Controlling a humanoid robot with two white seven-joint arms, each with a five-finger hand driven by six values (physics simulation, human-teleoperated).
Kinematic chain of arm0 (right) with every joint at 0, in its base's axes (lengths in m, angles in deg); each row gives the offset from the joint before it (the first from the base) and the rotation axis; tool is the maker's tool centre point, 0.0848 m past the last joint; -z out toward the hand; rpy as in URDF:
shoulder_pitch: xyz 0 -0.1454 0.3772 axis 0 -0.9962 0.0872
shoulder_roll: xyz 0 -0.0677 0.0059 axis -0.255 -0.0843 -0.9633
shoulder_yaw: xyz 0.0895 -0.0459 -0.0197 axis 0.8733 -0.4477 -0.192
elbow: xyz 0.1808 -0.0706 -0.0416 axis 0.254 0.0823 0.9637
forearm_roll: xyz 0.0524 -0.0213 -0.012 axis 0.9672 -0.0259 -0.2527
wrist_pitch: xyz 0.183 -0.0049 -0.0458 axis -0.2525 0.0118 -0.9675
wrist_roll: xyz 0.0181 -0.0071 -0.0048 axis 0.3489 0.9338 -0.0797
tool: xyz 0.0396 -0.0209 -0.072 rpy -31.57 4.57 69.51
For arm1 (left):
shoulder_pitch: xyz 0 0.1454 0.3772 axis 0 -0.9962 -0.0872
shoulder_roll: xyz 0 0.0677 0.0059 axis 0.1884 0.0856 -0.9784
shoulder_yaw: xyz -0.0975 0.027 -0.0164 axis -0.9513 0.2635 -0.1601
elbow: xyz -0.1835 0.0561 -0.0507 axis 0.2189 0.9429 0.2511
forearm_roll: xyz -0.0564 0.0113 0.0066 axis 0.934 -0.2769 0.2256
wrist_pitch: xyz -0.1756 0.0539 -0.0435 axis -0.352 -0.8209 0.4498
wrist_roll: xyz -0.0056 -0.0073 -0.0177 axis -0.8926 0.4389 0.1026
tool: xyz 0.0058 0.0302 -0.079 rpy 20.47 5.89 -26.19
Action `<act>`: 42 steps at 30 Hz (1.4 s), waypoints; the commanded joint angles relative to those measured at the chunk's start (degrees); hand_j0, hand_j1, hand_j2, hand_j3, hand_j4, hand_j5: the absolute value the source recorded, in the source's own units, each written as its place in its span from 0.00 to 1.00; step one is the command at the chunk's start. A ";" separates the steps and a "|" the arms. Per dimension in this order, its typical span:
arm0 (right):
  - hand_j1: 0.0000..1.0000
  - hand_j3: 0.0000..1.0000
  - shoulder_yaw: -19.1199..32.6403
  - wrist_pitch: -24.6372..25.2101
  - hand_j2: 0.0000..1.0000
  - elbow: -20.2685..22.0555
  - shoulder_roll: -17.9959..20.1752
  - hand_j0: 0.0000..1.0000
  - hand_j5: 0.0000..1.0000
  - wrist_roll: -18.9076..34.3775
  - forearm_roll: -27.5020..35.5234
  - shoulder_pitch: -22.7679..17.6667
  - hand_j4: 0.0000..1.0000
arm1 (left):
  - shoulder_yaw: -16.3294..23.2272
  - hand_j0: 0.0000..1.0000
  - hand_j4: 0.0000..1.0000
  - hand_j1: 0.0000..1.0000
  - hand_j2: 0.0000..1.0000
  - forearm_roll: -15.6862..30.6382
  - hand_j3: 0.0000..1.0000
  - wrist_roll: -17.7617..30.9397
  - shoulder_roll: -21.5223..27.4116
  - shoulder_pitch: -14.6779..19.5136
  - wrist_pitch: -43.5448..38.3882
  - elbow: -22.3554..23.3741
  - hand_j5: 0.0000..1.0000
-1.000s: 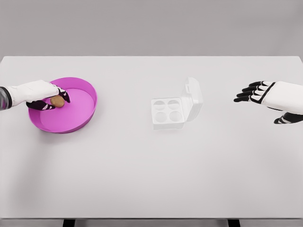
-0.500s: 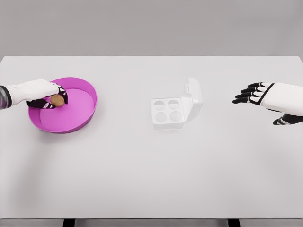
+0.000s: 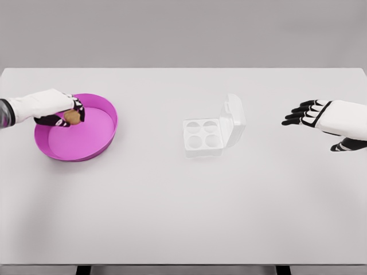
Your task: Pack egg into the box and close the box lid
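A wide white bench (image 3: 183, 217) carries every item in the head view. At its left stands a round magenta bowl (image 3: 103, 137), shallow and open. Near the centre, well apart from the bowl, sits the white egg box (image 3: 203, 137), its lid (image 3: 234, 117) hinged upright along the right side and its four round cups vacant. The right hand (image 3: 312, 113) hovers over the bench's right side, well apart from the box, fingers spread and holding nothing. The left hand (image 3: 54, 109) reaches in over the bowl's left rim, its dark fingers (image 3: 79, 110) clamped on the brown egg (image 3: 71, 116), the smallest item shown. The egg appears raised above the bowl floor, though exact clearance cannot be judged.

Progress, as judged: the egg is grasped, an early stage. Carrying it across to the box, seating it in a cup, and folding the lid down are not yet done.

No brand, label or legible writing appears on any surface.
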 commanded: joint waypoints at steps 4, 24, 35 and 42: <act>1.00 1.00 0.00 0.16 1.00 -0.10 0.08 1.00 1.00 -0.03 0.30 0.00 1.00 | -0.12 0.46 0.46 0.46 0.46 0.59 0.46 -0.03 0.14 -0.18 -0.18 -3.87 0.46; 1.00 1.00 0.00 0.16 1.00 -0.36 -0.01 1.00 1.00 -0.03 0.30 0.09 1.00 | 0.23 0.44 0.44 0.44 0.44 1.29 0.44 -0.03 -2.24 -0.26 -0.18 -10.29 0.44; 1.00 1.00 -0.08 0.16 1.00 -0.10 -0.01 1.00 1.00 -0.03 0.30 0.09 1.00 | 0.50 0.43 0.43 0.43 0.43 1.20 0.43 -0.03 -5.84 -0.09 -0.18 -11.17 0.43; 1.00 1.00 -0.08 0.16 1.00 -0.27 -0.01 1.00 1.00 -0.03 0.30 0.09 1.00 | 0.76 0.43 0.43 0.43 0.43 1.11 0.43 -0.03 -8.12 0.00 -0.18 -11.96 0.43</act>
